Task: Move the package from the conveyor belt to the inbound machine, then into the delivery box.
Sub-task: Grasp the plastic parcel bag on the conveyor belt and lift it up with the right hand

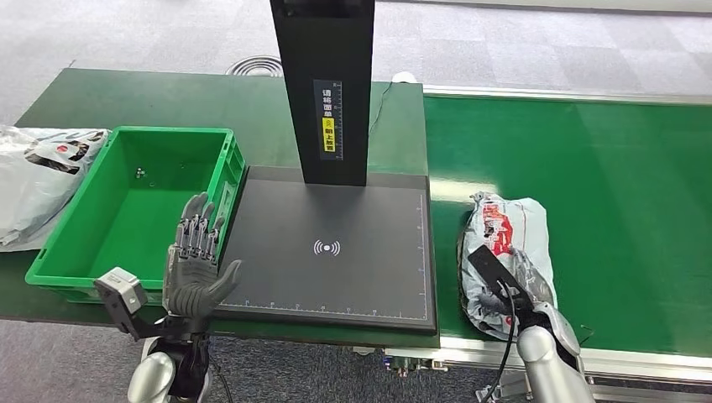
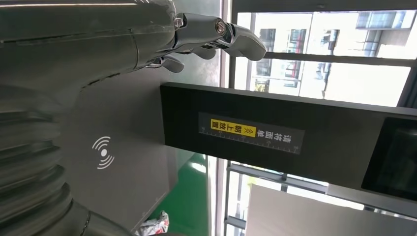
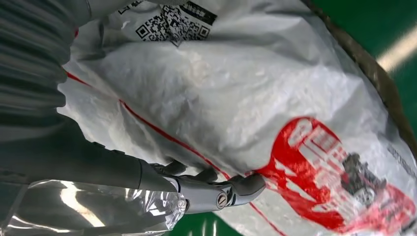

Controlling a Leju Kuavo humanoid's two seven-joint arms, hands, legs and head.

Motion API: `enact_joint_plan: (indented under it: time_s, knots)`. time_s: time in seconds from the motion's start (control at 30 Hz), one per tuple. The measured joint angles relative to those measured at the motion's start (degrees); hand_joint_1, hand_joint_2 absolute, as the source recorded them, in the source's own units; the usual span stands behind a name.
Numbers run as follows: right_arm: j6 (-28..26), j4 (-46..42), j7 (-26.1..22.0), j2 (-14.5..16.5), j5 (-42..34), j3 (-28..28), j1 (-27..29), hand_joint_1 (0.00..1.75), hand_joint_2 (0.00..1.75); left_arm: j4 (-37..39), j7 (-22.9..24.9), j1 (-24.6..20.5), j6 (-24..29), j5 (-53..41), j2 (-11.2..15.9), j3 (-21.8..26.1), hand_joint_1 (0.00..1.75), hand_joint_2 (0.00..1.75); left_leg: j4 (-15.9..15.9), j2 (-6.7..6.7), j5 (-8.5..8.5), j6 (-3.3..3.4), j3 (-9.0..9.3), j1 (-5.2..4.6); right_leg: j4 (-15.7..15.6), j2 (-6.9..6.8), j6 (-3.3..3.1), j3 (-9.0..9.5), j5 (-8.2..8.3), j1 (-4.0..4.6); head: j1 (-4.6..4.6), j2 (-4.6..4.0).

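Right hand (image 3: pixel 211 189) lies on the package (image 1: pixel 506 252), fingers against the wrap; firm hold or not, cannot tell. Package sits on belt (image 1: pixel 638 210), beside scanner pad (image 1: pixel 336 252). Left hand (image 1: pixel 197 269) spread, empty, by box (image 1: pixel 126 210). Pickup step; next calls for lift onto pad.

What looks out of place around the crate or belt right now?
One thing: a second grey parcel lies on the table outside the green crate, beyond its far side from the scanner pad. The package on the belt looks crumpled, not torn.
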Motion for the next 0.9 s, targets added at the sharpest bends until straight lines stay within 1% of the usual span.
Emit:
enact_joint_plan:
  time_s: [0.23,0.37,0.6,0.9]
  knots:
    - [1.4,1.9,0.7,0.0,0.2,2.4,0.0,0.00,1.75,0.0,0.5,-0.1,0.2,0.3,0.0,0.0,0.00,1.75,0.0,0.00,0.00,0.00,0.02,0.00,0.0,0.00,0.01,0.03,0.01,-0.01,0.01,0.00]
    - [1.6,2.5,0.7,0.0,0.1,3.1,-0.1,1.75,1.75,0.0,0.5,-0.2,0.2,0.3,0.1,0.0,0.00,1.75,0.0,0.00,0.00,0.00,0.03,0.00,0.0,0.00,0.01,0.03,0.01,-0.01,0.01,0.00]
    - [1.5,3.7,0.5,0.0,-1.4,3.7,-1.2,1.75,1.75,0.0,1.2,-0.2,-0.1,2.0,0.3,0.1,0.00,1.75,0.0,0.00,0.00,0.00,0.06,0.00,0.0,0.00,0.01,0.07,0.01,0.00,0.01,0.00]
    - [1.4,3.5,0.5,0.0,-1.6,3.7,-1.5,1.75,1.75,0.0,1.0,0.2,-0.1,2.7,0.5,0.2,0.00,1.75,0.0,0.00,0.00,0.00,0.08,0.00,0.0,0.00,0.01,0.09,0.00,0.01,0.01,0.00]
